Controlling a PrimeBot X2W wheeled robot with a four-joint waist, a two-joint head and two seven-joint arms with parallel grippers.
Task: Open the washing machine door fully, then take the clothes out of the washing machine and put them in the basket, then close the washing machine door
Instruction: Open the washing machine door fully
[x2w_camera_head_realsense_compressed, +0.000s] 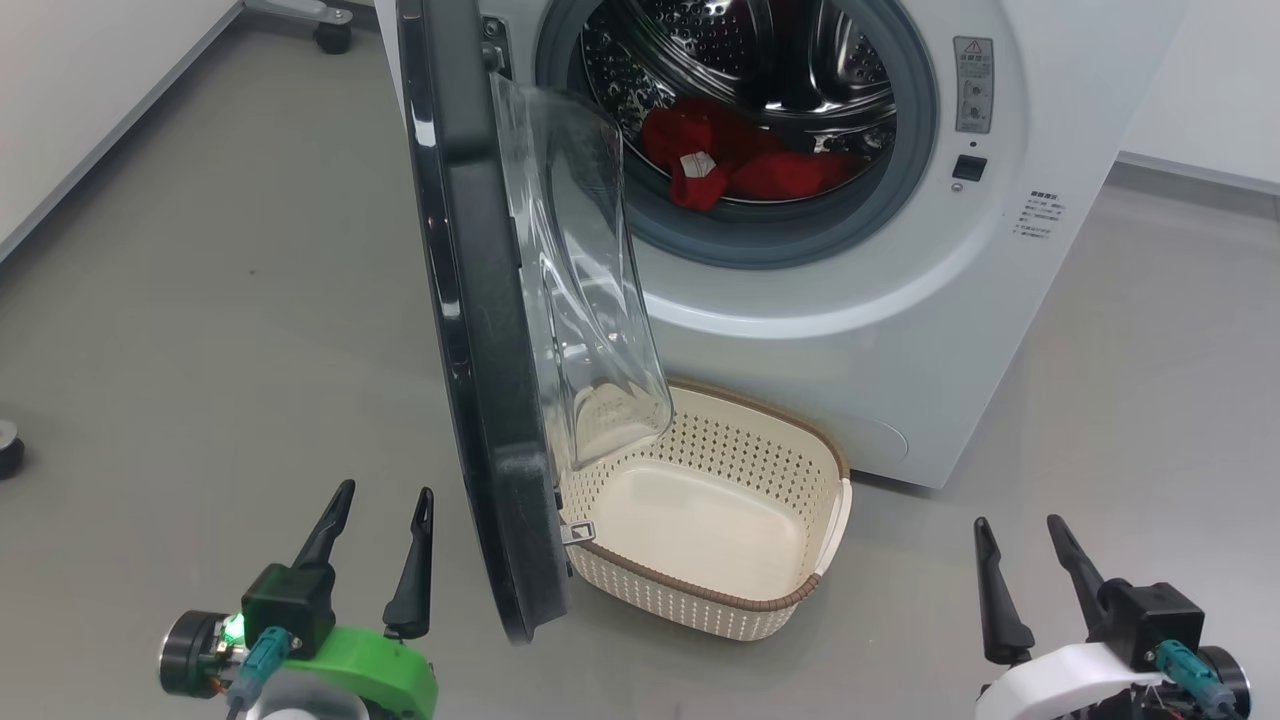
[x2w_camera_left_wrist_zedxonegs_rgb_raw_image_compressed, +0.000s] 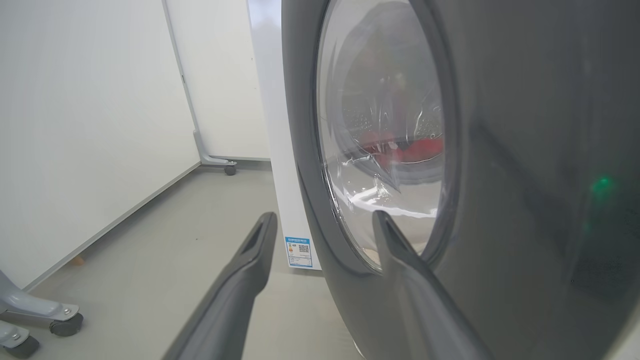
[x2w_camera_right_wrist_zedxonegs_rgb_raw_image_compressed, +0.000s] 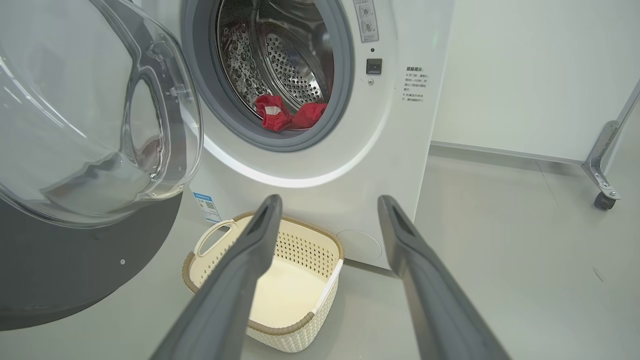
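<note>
Left gripper (x2w_camera_head_realsense_compressed: 386, 490), spread empty, hung just beside the outer face of the round glossy black washing machine door (x2w_camera_head_realsense_compressed: 480, 300), nearer than the equally spread right gripper (x2w_camera_head_realsense_compressed: 1017, 522).

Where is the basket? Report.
Head view, lower centre: the cream perforated plastic basket sits on the floor before the white washing machine, right of its open round black door.
</note>
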